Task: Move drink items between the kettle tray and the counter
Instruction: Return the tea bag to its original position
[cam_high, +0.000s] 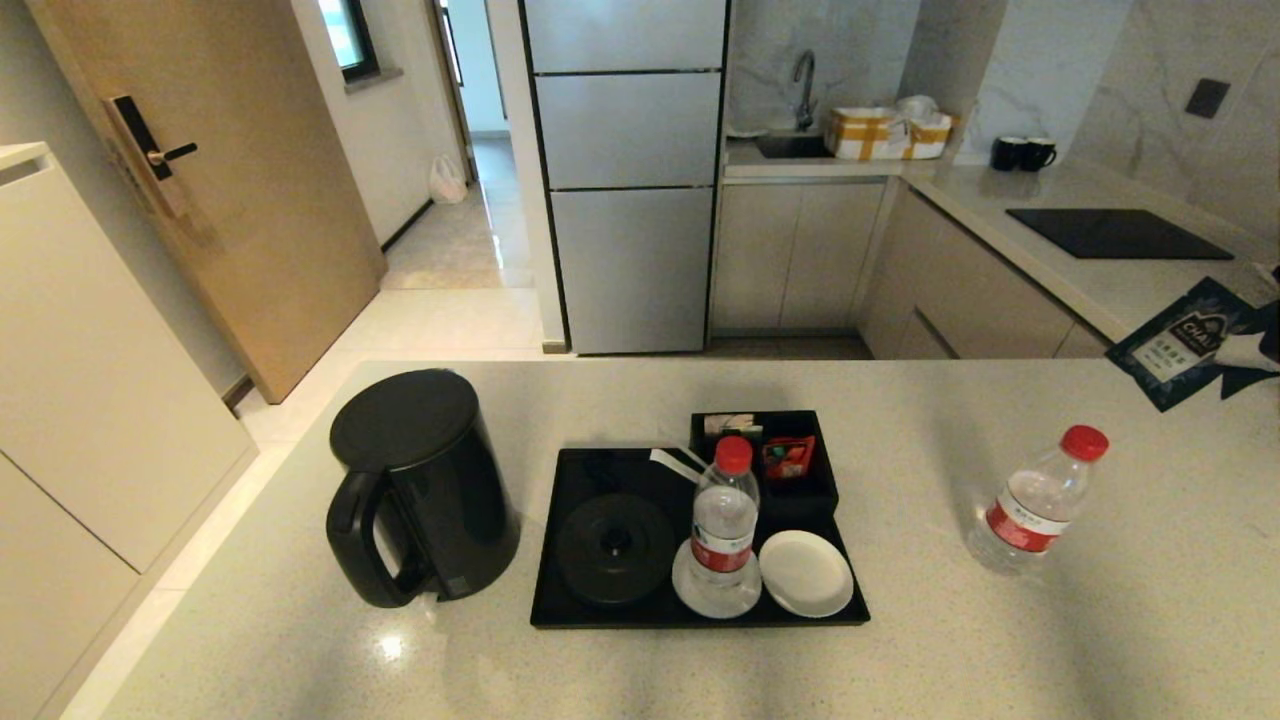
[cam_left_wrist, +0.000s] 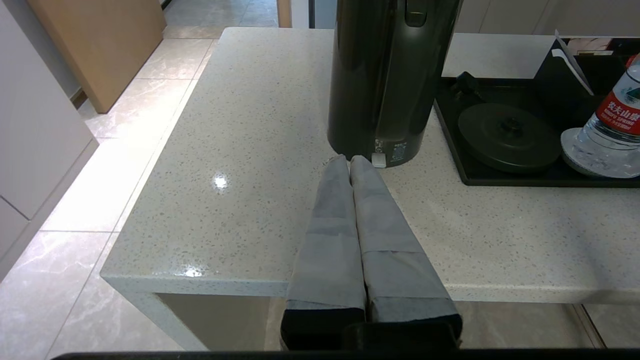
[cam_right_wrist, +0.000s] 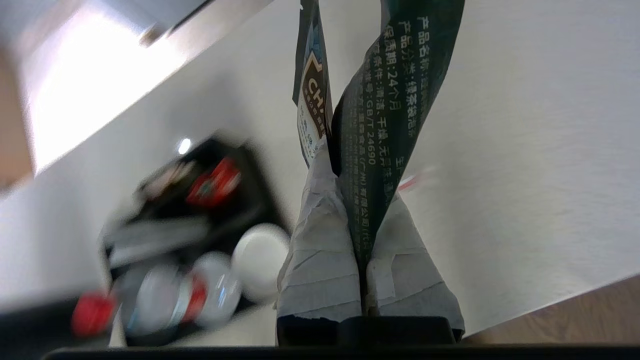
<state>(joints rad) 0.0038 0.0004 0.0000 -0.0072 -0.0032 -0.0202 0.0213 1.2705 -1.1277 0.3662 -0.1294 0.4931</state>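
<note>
We see our right gripper (cam_right_wrist: 350, 200) up in the air at the right edge of the head view, above the counter (cam_high: 1100, 620). Its two fingers (cam_right_wrist: 320, 260) are squeezed tight on the dark teal sachet (cam_high: 1185, 340), the one with "CHAI" on it. The sachet sticks out past the fingertips and is bent into two flaps. It touches nothing else. Our left gripper (cam_left_wrist: 349, 161) is low by the near edge of the counter, with its fingers pressed together and nothing in them. Its tips are well short of the black kettle (cam_high: 425, 485), and they do not touch it. The kettle stands on the counter just to the left of the kettle tray (cam_high: 560, 600), not on the round kettle base (cam_high: 615, 548) in the tray. One water bottle (cam_high: 724, 522) with a red cap stands up on the left white coaster (cam_high: 690, 597) in the tray. The right white coaster (cam_high: 806, 572) has nothing on it. The small black box (cam_high: 815, 480) at the back of the tray has a red packet (cam_high: 788, 456) inside. A second water bottle (cam_high: 1035, 505) stands on the counter, well to the right of the tray.
</note>
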